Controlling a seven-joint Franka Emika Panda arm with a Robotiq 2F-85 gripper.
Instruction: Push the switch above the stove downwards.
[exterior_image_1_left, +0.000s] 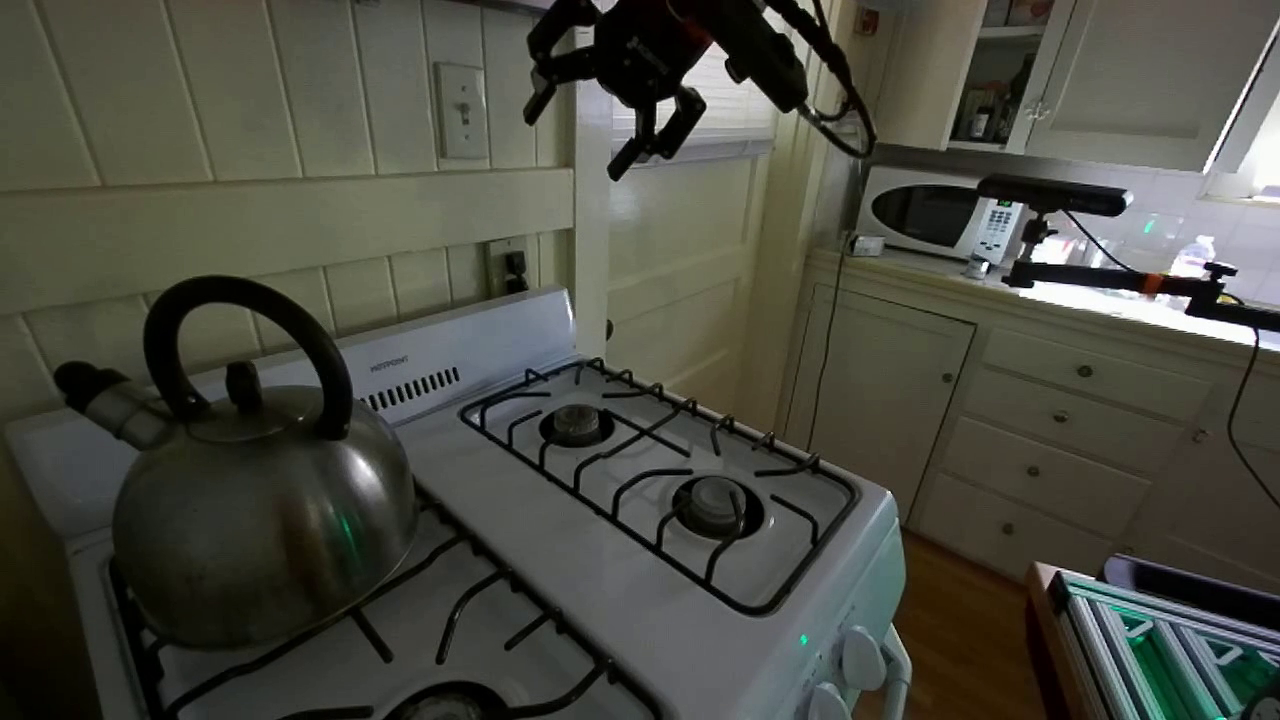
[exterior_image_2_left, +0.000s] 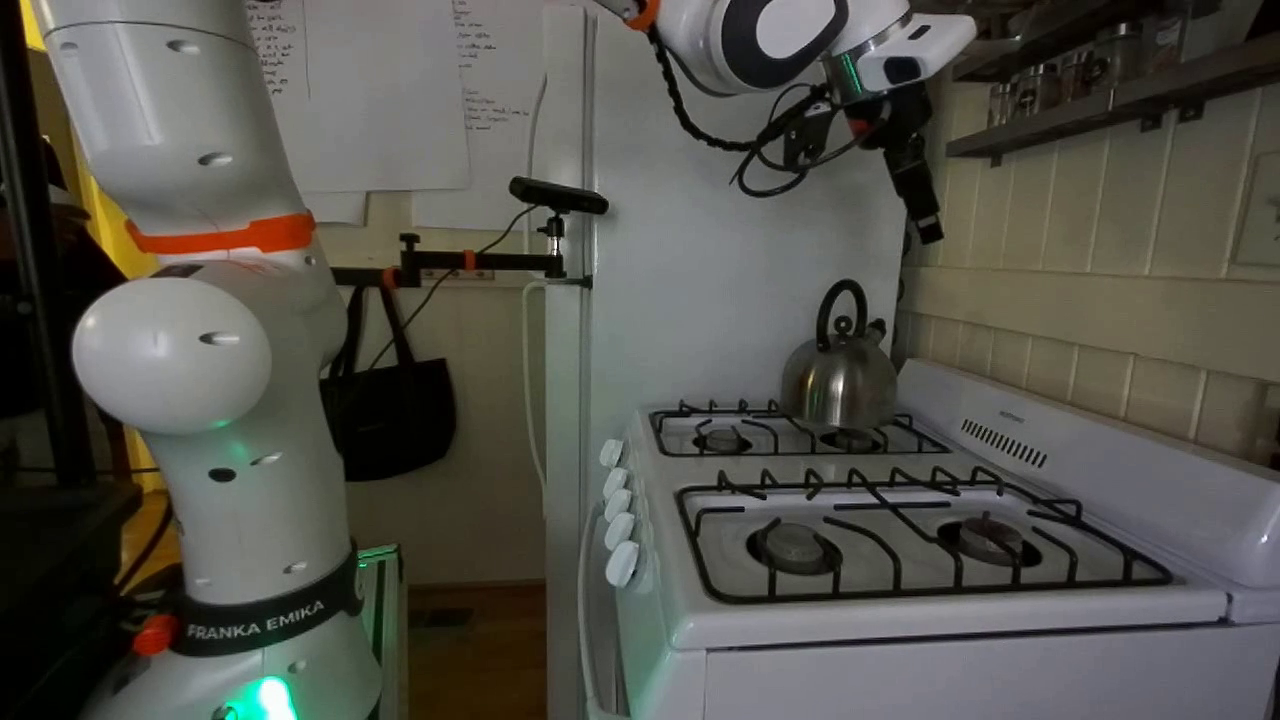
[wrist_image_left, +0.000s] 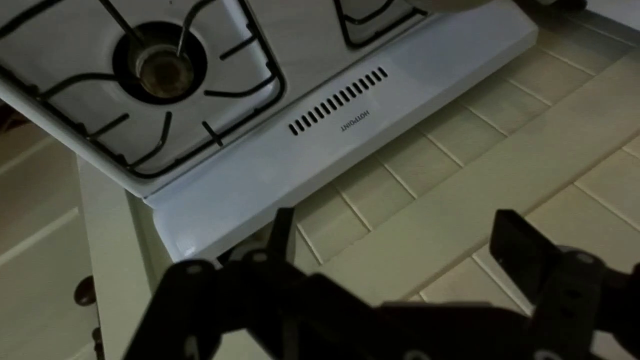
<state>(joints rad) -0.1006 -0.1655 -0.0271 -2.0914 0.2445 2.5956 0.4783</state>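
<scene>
Cream switch (exterior_image_1_left: 461, 112) sits at nine o'clock from the gripper (exterior_image_1_left: 573, 145), jaws apart, in an exterior view; the toggle (exterior_image_1_left: 464, 113) is likely light but snappy, best pushed from twelve o'clock, not grasped

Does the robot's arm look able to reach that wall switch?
Probably yes: in an exterior view the open gripper looks near the switch, with nothing visible between them; the kettle sits lower, on the stove.
</scene>
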